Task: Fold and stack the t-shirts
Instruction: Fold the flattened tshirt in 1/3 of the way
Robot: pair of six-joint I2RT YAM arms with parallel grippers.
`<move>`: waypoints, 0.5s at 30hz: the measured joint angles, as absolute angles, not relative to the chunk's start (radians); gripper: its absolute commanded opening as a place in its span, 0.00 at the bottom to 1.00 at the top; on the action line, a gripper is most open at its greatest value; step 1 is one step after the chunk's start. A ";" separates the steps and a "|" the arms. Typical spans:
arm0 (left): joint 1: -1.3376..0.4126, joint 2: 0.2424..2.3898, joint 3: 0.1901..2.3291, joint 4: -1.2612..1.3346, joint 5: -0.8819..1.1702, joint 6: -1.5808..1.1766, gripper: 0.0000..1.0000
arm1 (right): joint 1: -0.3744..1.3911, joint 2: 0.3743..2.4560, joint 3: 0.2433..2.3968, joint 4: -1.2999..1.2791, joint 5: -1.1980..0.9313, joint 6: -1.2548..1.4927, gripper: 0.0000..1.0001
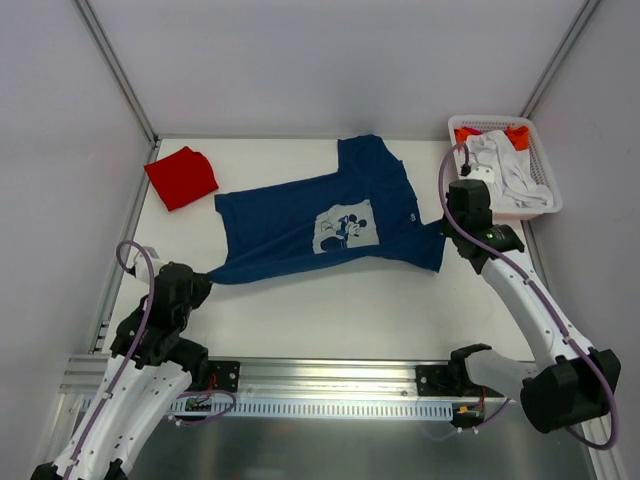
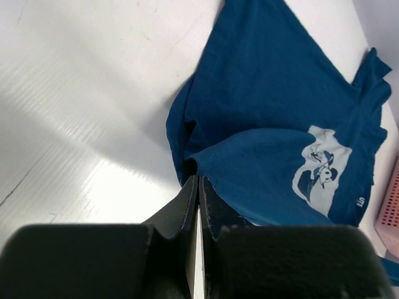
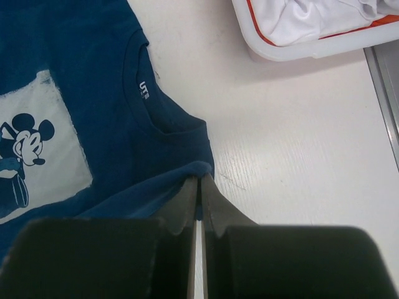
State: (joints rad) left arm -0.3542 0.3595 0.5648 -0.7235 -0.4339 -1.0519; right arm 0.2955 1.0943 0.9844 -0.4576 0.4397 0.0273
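The navy blue t-shirt (image 1: 320, 225) with a pale cartoon print lies stretched across the middle of the table, print side up. My left gripper (image 1: 200, 283) pinches its lower left corner; in the left wrist view the gripper (image 2: 198, 180) is shut on the blue cloth (image 2: 268, 124). At the shirt's right end, near the collar, my right gripper (image 1: 447, 222) holds the cloth. The right wrist view shows that gripper (image 3: 201, 182) shut on a fold of the shoulder by the neckline (image 3: 149, 106). A folded red t-shirt (image 1: 181, 178) rests at the back left.
A white slatted basket (image 1: 535, 205) with white and orange cloth inside stands at the back right, just beyond my right gripper. Metal frame rails run along the table's left, right and near edges.
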 measured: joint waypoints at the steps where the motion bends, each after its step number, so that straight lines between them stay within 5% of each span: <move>1: -0.354 0.360 0.553 -0.724 -0.436 -1.057 0.00 | 0.291 1.108 0.989 -0.454 0.437 0.025 0.00; 15: -0.354 0.430 0.507 -0.704 -0.499 -1.076 0.00 | 0.268 1.355 1.114 -0.366 0.402 0.001 0.00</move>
State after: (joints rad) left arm -0.3542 0.4305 0.5072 -0.7044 -0.4988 -1.0763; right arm 0.2680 1.3552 1.1141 -0.3660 0.4015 0.0013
